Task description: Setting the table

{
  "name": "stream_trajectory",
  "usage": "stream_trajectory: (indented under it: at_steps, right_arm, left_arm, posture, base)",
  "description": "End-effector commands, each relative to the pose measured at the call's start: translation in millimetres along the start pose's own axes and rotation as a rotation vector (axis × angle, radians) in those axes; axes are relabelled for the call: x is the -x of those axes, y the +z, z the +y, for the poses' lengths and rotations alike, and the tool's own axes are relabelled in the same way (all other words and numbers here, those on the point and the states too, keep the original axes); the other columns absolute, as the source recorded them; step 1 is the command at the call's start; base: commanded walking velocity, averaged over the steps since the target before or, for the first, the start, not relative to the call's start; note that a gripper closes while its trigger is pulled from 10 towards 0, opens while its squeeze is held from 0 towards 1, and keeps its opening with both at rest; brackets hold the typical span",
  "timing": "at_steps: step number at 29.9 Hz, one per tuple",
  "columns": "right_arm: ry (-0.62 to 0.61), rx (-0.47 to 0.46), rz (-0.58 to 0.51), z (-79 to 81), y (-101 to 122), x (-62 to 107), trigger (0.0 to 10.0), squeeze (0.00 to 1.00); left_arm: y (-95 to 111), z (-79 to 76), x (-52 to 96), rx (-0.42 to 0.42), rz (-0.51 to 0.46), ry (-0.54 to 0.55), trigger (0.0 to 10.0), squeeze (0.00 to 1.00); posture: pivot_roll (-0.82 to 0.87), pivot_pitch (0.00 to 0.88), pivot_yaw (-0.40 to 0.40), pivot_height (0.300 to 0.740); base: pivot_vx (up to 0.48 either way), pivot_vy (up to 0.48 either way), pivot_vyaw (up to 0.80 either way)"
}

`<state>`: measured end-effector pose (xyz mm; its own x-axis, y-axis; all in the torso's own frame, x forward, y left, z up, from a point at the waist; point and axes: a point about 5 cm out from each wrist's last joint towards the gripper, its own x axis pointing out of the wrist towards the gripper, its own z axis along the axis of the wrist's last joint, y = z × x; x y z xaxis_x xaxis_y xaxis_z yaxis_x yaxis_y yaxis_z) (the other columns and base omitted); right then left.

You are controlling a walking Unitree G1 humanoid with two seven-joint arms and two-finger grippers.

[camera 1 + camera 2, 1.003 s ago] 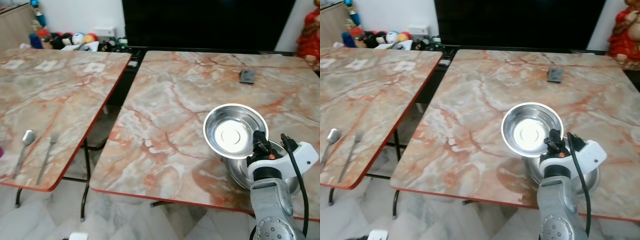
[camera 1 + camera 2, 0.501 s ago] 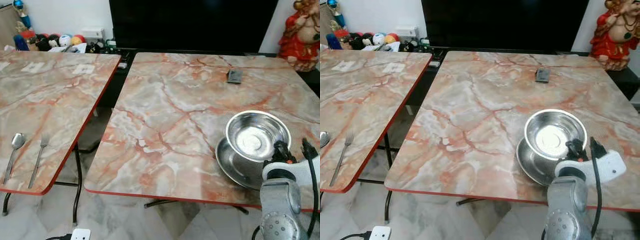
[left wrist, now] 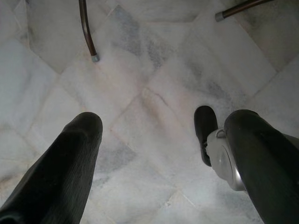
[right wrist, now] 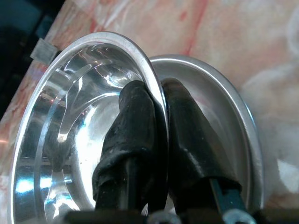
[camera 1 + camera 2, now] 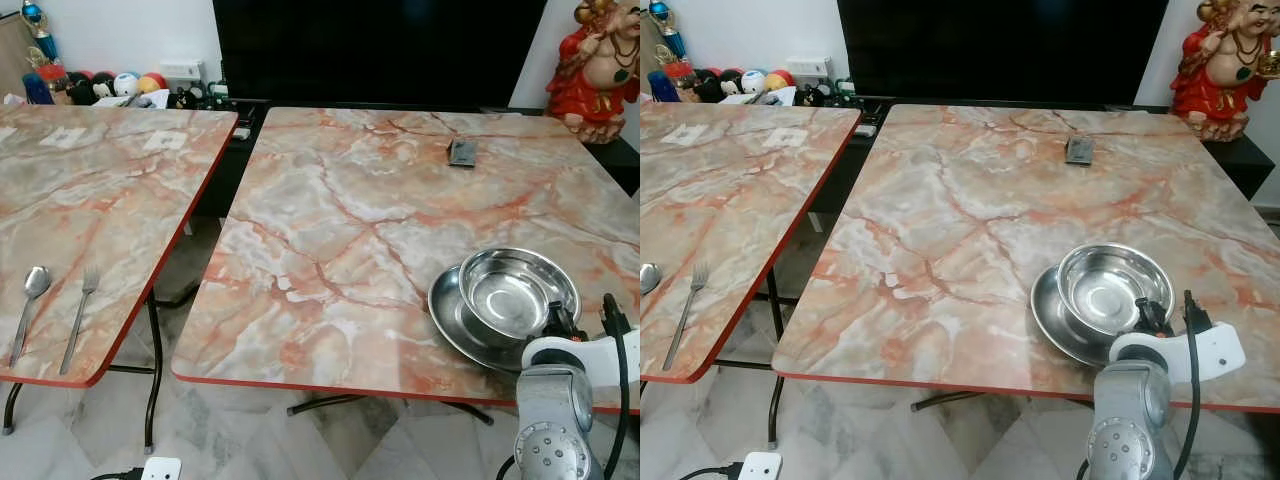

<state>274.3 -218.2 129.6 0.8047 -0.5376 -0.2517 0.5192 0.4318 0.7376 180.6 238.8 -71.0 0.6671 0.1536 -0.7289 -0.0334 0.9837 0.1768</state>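
A shiny steel bowl sits inside a wider steel plate near the front right corner of the marble table. My right gripper is shut on the bowl's near rim, one finger inside the bowl and one outside over the plate. The right arm reaches up from below the table edge. A spoon and a fork lie side by side on the left table. My left gripper hangs open over the floor.
A small dark device lies at the far side of the right table. A red figurine stands at the far right, a dark screen behind. A gap separates the two tables. A white part of my left gripper shows above the floor.
The right gripper has carried the bowl right and down onto the plate. The camera has swung to the right, so the whole scene has shifted left.
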Motion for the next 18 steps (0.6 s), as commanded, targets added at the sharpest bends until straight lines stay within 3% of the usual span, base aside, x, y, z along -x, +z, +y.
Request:
stream_trajectory:
  at_steps: [1,7,8,15,16,18]
  right_arm:
    - [-0.019,-0.048,0.005,3.7,-3.8,0.4,10.0,0.00]
    - [-0.020,-0.048,0.003,4.2,-4.2,-2.1,10.0,0.00]
    - [-0.016,-0.046,0.004,5.3,-5.5,-4.4,10.0,0.07]
    - [-0.021,-0.036,0.013,5.9,-10.1,-10.7,10.0,0.08]
    - [-0.017,-0.032,0.019,6.0,-11.9,-12.2,10.0,0.22]
    - [-0.017,-0.031,0.019,6.3,-12.0,-12.6,10.0,0.28]
  left_arm:
    - [-7.4,2.7,2.0,-0.013,0.028,-0.001,10.0,0.00]
    - [-7.5,2.6,2.1,-0.012,0.028,-0.001,10.0,0.00]
    - [-7.5,2.5,2.1,-0.012,0.028,-0.001,10.0,0.00]
    - [-7.7,2.4,2.1,-0.010,0.029,-0.002,10.0,0.00]
    - [-7.9,2.5,2.2,-0.009,0.030,-0.003,10.0,0.00]
    - [-8.0,2.5,2.2,-0.009,0.029,-0.003,10.0,0.00]
  posture:
    - [-0.01,0.109,0.003,0.740]
    - [-0.01,0.109,0.003,0.740]
    - [-0.01,0.109,0.003,0.740]
    - [0.00,0.110,0.002,0.740]
    - [0.00,0.111,0.004,0.740]
    - [0.00,0.111,0.004,0.740]
  base:
    - [0.000,0.000,0.00]
    - [0.000,0.000,0.00]
    - [0.000,0.000,0.00]
    - [0.000,0.000,0.00]
    - [0.000,0.000,0.00]
    - [0.000,0.000,0.00]
